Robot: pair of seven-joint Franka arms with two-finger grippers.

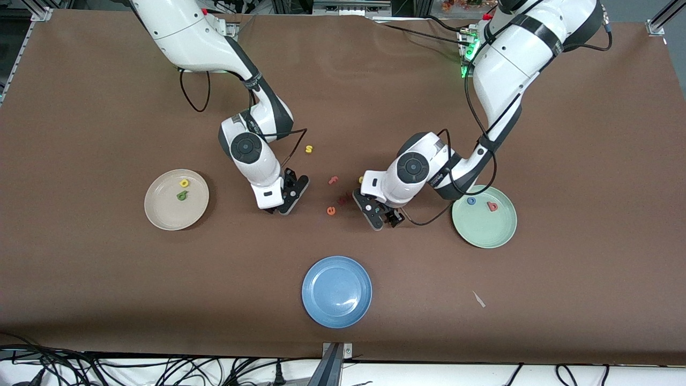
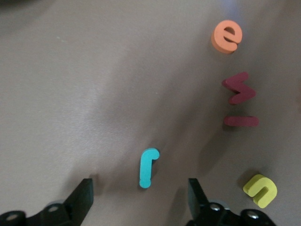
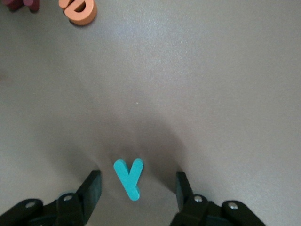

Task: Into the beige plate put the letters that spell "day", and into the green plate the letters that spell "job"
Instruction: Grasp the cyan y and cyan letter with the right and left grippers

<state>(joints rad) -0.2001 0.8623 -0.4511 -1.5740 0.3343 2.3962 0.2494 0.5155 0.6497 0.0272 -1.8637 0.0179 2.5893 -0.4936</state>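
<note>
- Left wrist view: my left claw [image 2: 141, 188] is low over the surface, its fingers spread with the teal j [image 2: 148, 167] lying flat between them and a gap on each side. I stand astride it so that closing pinches it across its thin stem.
- The orange e [image 2: 227, 36] and a yellow letter [image 2: 260, 189] lie near but outside my fingers, so I judge they will not be caught.
- My right claw [image 3: 137, 183] is likewise spread around the teal y [image 3: 128, 178], which lies flat. One pad may be brushing it; I cannot be sure.
- The beige plate [image 1: 155, 214], toward my right arm's end, holds the yellow letter [image 1: 184, 183] and the green letter [image 1: 182, 195]; only the y is missing.
- The green plate [image 1: 482, 238], toward my left arm's end, holds the blue o [image 1: 471, 201] and the red b [image 1: 492, 206]; the j would finish it.
- Each arm works the letter for the plate on its own end, so neither needs to reach across.
</note>
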